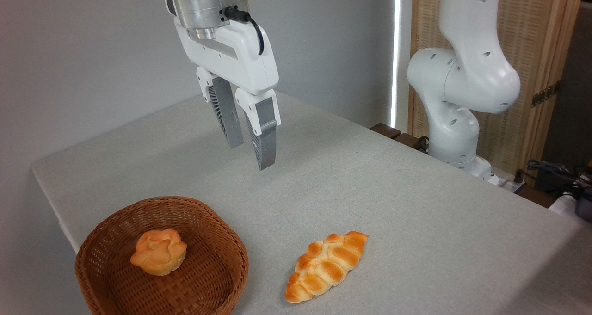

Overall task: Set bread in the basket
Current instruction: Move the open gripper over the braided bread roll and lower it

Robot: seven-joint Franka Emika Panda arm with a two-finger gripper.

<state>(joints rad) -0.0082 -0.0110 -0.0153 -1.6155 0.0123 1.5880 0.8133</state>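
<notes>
The bread (326, 266), a long braided golden-orange loaf with pointed ends, lies on the grey tablecloth at the front, just right of the basket. The basket (108, 225) is round, shallow, woven reddish-brown wicker at the front left. My gripper (252, 157) hangs in the air well above and behind both, its two ribbed grey fingers (264, 139) pointing down with a small gap between them. It is open and holds nothing.
A small round flower-shaped bun (158, 251) sits inside the basket. The arm's white base (455, 120) stands at the table's right back edge. Cables and a dark device (559, 176) lie at the far right. The table's left edge (51, 199) runs close behind the basket.
</notes>
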